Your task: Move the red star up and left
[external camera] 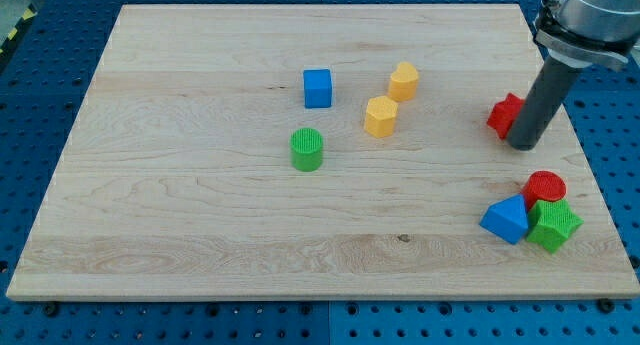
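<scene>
A green cylinder [307, 149], blue cube [317, 88] and two yellow blocks [380, 116] [404, 81] sit mid-board. Far right, the red star [504, 115] touches my tip [523, 143], a bare rod grasping nothing. No writing is legible.

Single camera view, set above and in front of the pale wooden bench [200, 215], looking down at a slant toward the view's top. The board's near edge spans almost the whole frame; its far edge is shorter, so the sides converge upward. Blue perforated base plate [40, 85] shows on all sides. Medium range: the entire board fits; the dark rod enters from the view's top right corner, cropped.
</scene>
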